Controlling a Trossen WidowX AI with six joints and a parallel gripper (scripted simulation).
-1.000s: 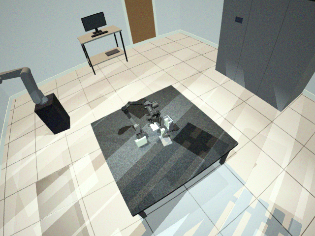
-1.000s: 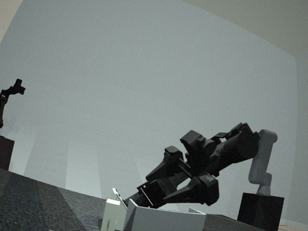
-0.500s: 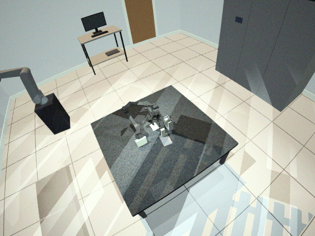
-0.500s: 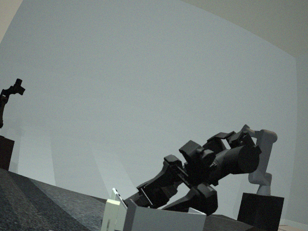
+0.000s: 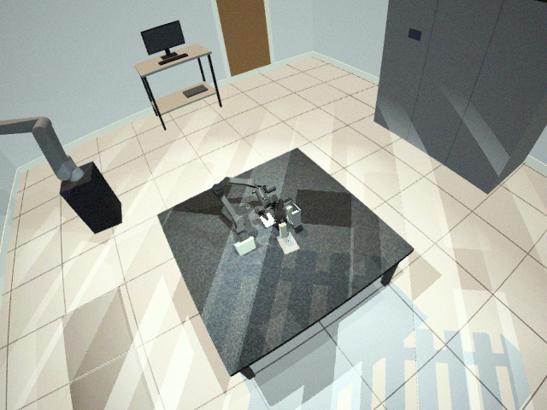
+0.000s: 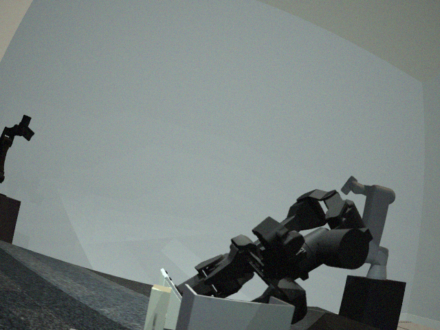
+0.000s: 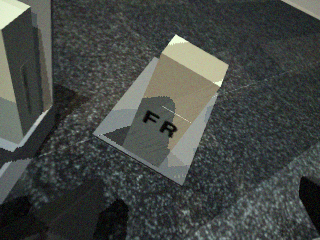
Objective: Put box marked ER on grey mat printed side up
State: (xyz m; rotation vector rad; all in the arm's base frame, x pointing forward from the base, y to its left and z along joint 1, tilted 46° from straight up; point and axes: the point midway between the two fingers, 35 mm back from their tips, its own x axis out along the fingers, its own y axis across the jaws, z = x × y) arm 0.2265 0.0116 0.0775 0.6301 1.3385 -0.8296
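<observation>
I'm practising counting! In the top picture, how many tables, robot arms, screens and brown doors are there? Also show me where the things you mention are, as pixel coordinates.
Tables: 2 (dark table (image 5: 198,265) (image 6: 89,291) (image 7: 250,150), desk (image 5: 197,49))
Robot arms: 2 (black arm (image 5: 229,208) (image 6: 309,245), grey arm (image 5: 48,145) (image 6: 375,216))
Screens: 1 (monitor (image 5: 162,37))
Brown doors: 1 (door (image 5: 244,39))
Total: 6
</observation>
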